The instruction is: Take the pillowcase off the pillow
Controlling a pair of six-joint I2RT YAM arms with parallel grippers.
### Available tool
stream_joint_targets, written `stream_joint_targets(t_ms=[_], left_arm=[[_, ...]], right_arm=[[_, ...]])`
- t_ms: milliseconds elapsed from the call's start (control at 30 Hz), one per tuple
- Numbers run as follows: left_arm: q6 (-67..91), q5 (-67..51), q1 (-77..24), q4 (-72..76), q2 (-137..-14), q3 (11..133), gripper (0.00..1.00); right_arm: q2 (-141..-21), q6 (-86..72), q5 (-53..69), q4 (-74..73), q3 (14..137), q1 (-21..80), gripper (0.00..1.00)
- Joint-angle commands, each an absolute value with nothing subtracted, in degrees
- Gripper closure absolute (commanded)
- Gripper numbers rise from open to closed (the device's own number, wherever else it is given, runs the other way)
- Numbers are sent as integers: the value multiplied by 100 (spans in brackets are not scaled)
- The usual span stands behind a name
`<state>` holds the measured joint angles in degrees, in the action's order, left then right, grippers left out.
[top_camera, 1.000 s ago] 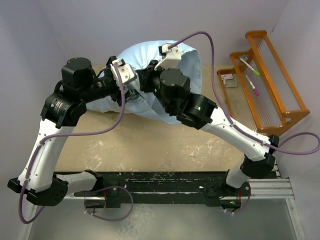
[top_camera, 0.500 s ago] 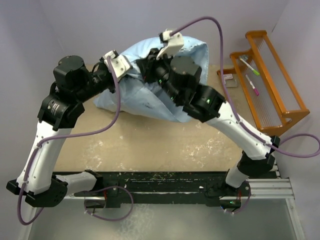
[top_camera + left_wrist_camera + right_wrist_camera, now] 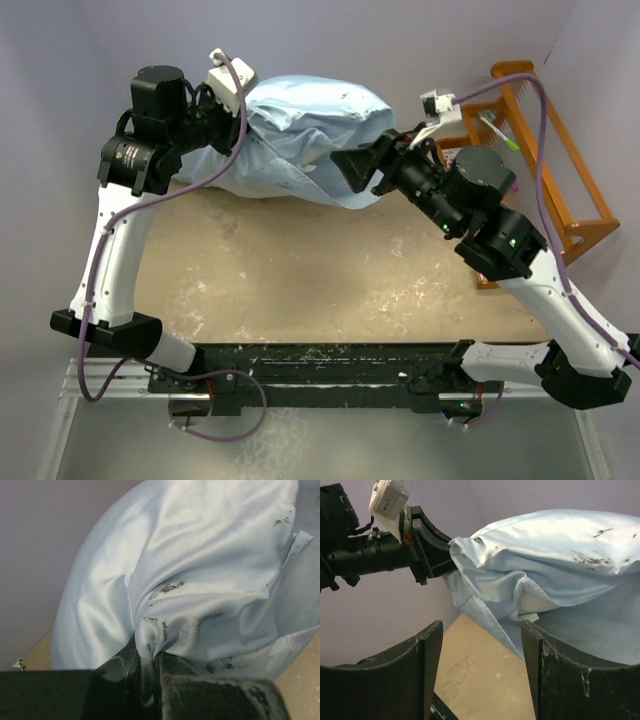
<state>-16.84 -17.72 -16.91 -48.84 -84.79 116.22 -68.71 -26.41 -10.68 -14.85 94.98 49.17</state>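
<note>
Pillowcase (image 3: 300, 140) looks thin, limp, slippery; left fingers (image 3: 210, 700) clamp its bunched end, right fingers (image 3: 395, 680) gape empty; best grab is loose lower-centre hem.

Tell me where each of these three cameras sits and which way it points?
Top external: fixed above and behind the arms, looking down on the table; both arms show, bases at the bottom.
Left wrist: on the left wrist, looking along the left gripper, shut on a bunch of the pillowcase that fills most of the view.
Right wrist: on the right wrist, looking past the open right gripper towards the left arm.
Shared: right wrist and top views both show the left gripper holding the pillowcase's end.
</note>
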Motion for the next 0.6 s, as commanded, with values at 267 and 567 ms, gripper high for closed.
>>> stream_joint_targets(t_ms=[267, 567], left_arm=[[-1374, -2155, -1640, -4982, -8459, 12608, 100], [-1504, -2323, -1640, -5212, -8419, 12848, 100]], right_arm=[[-6803, -3022, -529, -692, 8078, 4429, 38], [-7096, -3161, -404, 97, 7524, 4048, 33]])
